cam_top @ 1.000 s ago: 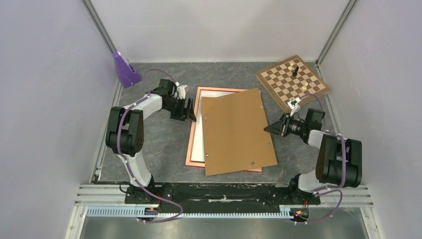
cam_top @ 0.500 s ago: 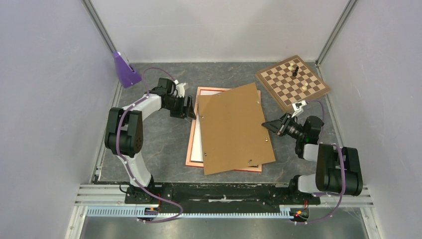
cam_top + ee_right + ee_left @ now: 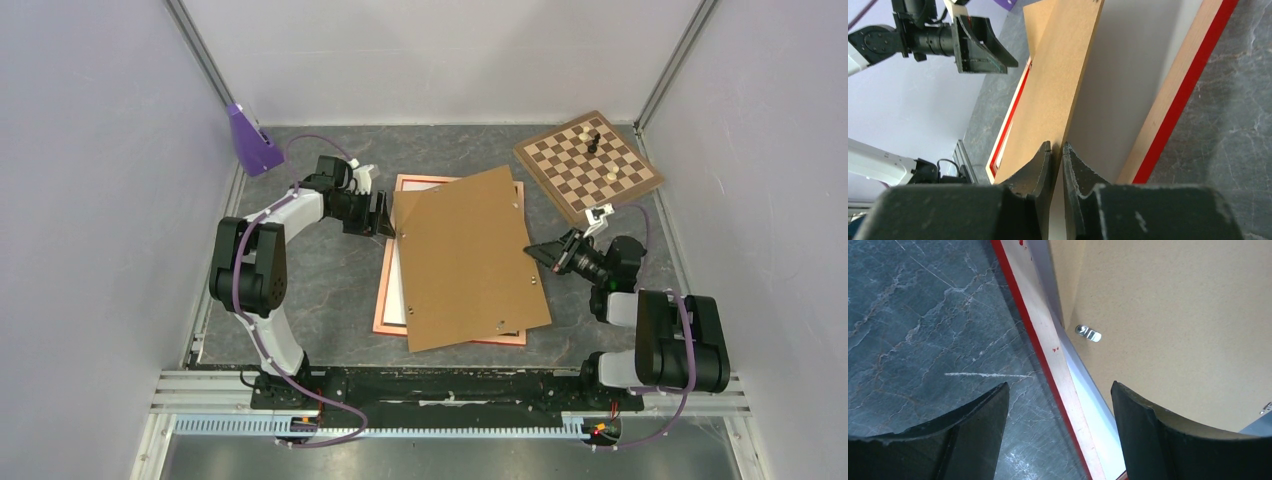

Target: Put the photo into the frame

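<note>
The orange-red frame lies flat mid-table. The photo lies in it white back up, showing at the left and top and under the board's raised right edge; its print side is hidden. A brown backing board with small clips lies skewed over both. My right gripper is shut on the board's right edge and holds that edge raised, with the white back and frame rail beneath. My left gripper is open and empty at the frame's upper left, its jaws either side of the frame rail and white strip.
A brown chessboard with a few pieces sits at the back right, close to the right arm. A purple object stands at the back left corner. White walls close in both sides and the back.
The backing board has swung, its upper left corner now further left over the frame. My right gripper has risen a little with the board's edge. The left gripper has barely moved.
</note>
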You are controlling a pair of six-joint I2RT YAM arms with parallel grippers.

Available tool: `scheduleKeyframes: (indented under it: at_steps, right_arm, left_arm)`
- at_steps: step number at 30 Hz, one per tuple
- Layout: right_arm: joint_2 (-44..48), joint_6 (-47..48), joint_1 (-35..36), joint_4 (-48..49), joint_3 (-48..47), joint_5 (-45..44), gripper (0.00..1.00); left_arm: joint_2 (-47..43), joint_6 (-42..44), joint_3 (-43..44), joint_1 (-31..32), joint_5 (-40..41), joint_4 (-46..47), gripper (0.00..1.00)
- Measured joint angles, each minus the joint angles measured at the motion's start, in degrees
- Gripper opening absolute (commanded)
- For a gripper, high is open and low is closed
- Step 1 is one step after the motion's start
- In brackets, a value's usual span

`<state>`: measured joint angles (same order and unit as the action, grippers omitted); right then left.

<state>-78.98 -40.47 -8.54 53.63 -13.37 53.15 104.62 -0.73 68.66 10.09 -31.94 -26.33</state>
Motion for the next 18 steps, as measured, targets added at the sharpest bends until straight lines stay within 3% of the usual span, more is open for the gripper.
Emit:
scheduleKeyframes:
  at_steps: [14, 18]
  right_arm:
    - [-3.3, 10.9, 1.8, -10.5, -2.8, 5.5, 0.32]
    - [-4.5, 13.1, 2.8, -12.4, -3.2, 6.9, 0.34]
  left_arm:
    - [0.7, -1.4, -2.0, 0.0, -4.9, 2.7, 0.76]
    - [1.4, -1.6, -2.5, 0.2, -5.7, 3.2, 0.75]
